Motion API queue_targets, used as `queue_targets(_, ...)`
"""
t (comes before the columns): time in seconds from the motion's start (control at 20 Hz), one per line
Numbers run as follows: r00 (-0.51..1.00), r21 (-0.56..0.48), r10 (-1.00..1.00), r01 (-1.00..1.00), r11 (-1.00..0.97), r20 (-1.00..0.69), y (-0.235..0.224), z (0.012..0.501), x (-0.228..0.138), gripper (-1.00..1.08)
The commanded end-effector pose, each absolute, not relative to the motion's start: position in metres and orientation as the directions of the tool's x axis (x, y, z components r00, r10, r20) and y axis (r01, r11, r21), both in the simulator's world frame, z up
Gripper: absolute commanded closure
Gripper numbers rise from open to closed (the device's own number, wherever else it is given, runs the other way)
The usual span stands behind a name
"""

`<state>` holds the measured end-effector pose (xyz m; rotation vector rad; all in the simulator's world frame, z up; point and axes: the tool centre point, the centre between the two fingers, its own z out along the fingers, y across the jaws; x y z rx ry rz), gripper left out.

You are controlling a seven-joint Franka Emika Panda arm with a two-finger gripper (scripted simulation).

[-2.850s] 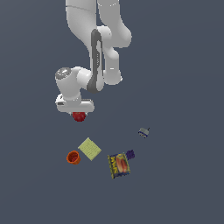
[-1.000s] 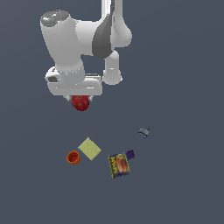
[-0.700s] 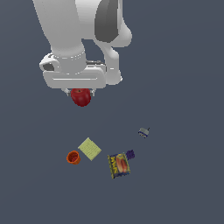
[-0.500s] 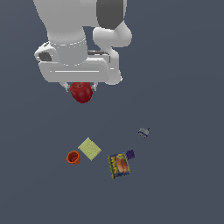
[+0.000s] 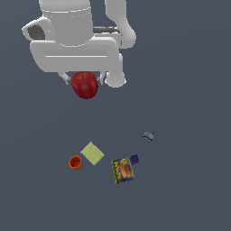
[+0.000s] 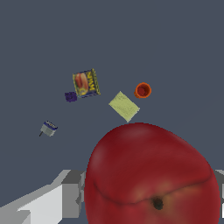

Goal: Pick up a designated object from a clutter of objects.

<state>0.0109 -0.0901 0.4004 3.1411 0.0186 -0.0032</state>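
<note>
Apple [image 5: 85,85] is hanging high above the floor in the exterior view, pinched in the claw [image 5: 84,79], well above the cup [image 5: 75,162], pad [image 5: 92,153] and can [image 5: 122,170]. Through the wrist camera, the apple [image 6: 151,175] is filling the foreground; gripping firmly and rising smoothly is likely keeping it from slipping

Apple [image 5: 85,85]: glossy dark-red skin, smooth, faint sheen. Gripper [image 5: 85,81]: smooth white shell, plastic-like, satin; finger pads [image 6: 72,194] matt grey. Cup [image 5: 75,162]: smooth orange, plastic-like. Square pad [image 5: 92,153]: flat matt yellow-green. Meat can [image 5: 122,170]: printed glossy label.
</note>
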Motion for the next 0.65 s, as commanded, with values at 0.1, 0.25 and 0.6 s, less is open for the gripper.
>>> queue_targets(0.1,1.000,0.000,0.012,0.012,-1.000,0.000,-0.086,0.416,0.018,1.08)
queue_targets(0.25,1.000,0.000,0.012,0.012,-1.000,0.000,-0.084,0.421,0.021,1.08)
queue_targets(0.6,1.000,0.000,0.012,0.012,-1.000,0.000,-0.084,0.423,0.022,1.08)
